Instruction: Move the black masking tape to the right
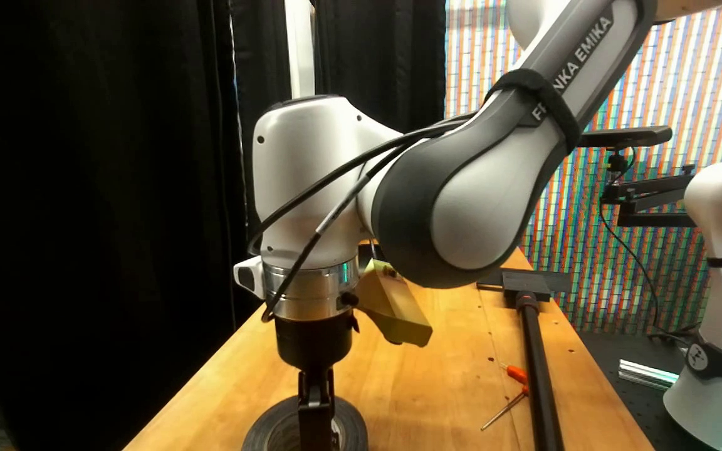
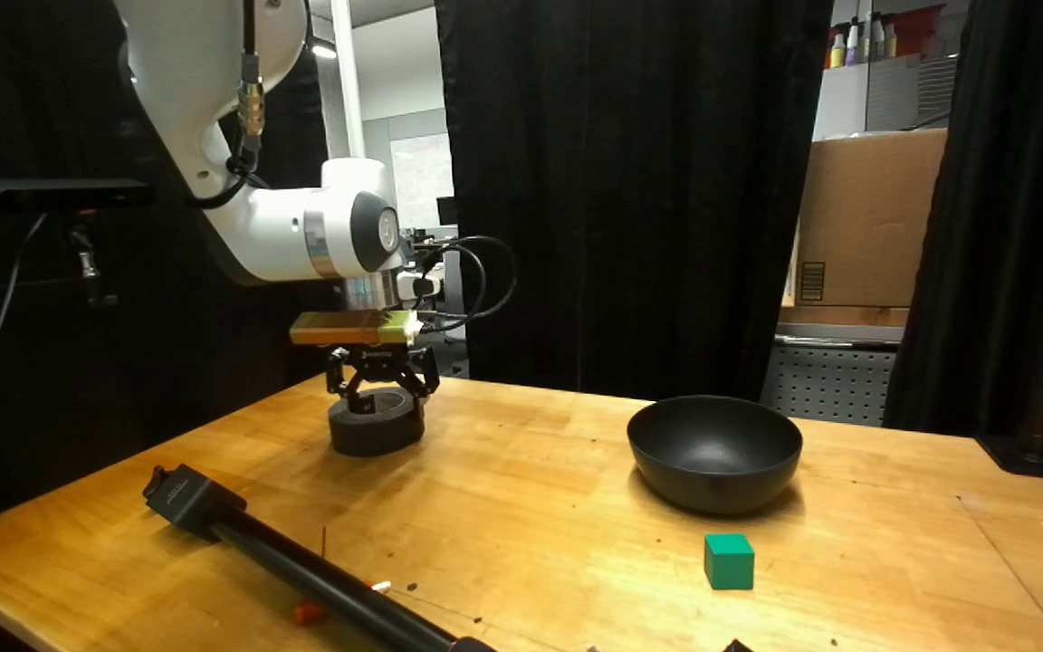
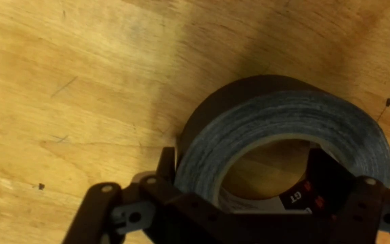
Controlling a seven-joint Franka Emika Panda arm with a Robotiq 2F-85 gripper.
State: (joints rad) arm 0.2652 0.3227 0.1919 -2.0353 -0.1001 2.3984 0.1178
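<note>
The black masking tape (image 2: 375, 436) lies flat on the wooden table, near its far left in an exterior view. It also shows at the bottom of an exterior view (image 1: 353, 427), partly behind the gripper. In the wrist view the tape (image 3: 273, 113) fills the lower right, with a printed label inside its core. My gripper (image 3: 242, 153) is open and lowered over the roll. One finger is outside the ring, close to its outer wall; the other is inside the hollow centre. I cannot tell whether either touches. The gripper shows in both exterior views (image 2: 390, 407) (image 1: 316, 432).
A shallow black bowl (image 2: 712, 484) and a green cube (image 2: 729, 562) stand on the table (image 2: 521, 507) to the right of the tape. A long black pole with a square base (image 2: 331, 580) lies in front. Orange-handled tools (image 1: 516, 374) lie beside the pole.
</note>
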